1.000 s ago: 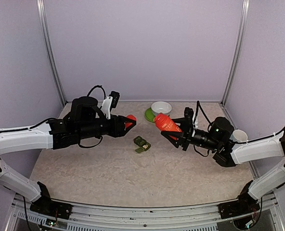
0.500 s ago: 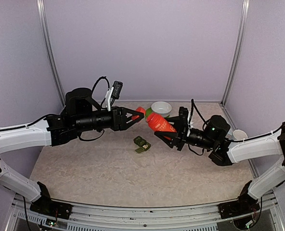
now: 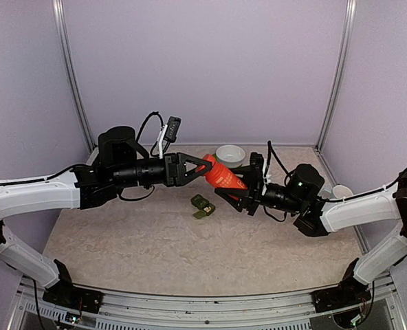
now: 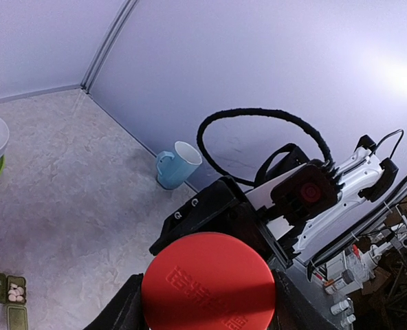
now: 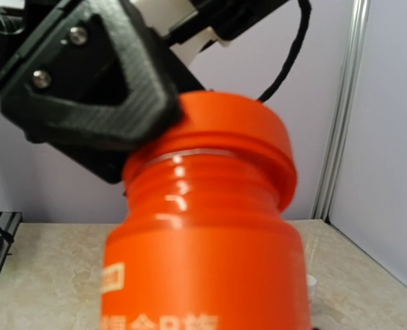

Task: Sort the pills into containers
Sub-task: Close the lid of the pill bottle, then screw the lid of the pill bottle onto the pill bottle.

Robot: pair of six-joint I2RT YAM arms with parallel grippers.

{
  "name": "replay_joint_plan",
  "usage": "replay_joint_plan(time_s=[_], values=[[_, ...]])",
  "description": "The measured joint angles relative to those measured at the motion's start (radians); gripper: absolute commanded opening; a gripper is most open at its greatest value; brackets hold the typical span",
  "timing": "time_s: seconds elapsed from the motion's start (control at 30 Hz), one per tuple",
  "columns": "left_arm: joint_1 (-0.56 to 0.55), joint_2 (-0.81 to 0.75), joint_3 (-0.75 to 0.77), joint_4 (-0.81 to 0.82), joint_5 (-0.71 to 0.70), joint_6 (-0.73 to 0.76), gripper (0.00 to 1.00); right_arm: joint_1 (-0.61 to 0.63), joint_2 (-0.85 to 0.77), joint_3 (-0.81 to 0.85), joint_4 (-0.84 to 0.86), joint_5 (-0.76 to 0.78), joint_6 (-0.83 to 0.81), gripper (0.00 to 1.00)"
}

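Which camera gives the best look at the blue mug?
Left wrist: the blue mug stands whole, upright and unobstructed. Top external shows only its rim behind the right arm; right wrist misses it.

My overhead camera sits high behind the arm bases [image 3: 66,292], looking down across the table [image 3: 155,240] to the back wall [image 3: 203,69]. The left wrist view faces right, hard against the cap [image 4: 209,282]; the right wrist faces left, filled by the red bottle [image 5: 203,261]. All three share that bottle; overhead and left wrist share the containers [image 3: 203,205].
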Motion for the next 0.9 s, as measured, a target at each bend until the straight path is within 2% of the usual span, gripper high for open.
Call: replay_joint_plan(time_s=[0.43,0.63,0.9], values=[[0.002,0.028,0.021,-0.021,-0.015,-0.029,0.39,0.011,0.006,0.029,-0.064,0.075,-0.079,0.20],[0.005,0.043,0.052,-0.077,-0.045,-0.051,0.39,0.046,-0.027,0.040,-0.156,0.213,-0.193,0.20],[0.014,0.080,0.092,-0.089,-0.049,-0.076,0.36,0.111,-0.037,0.040,-0.163,0.440,-0.330,0.20]])
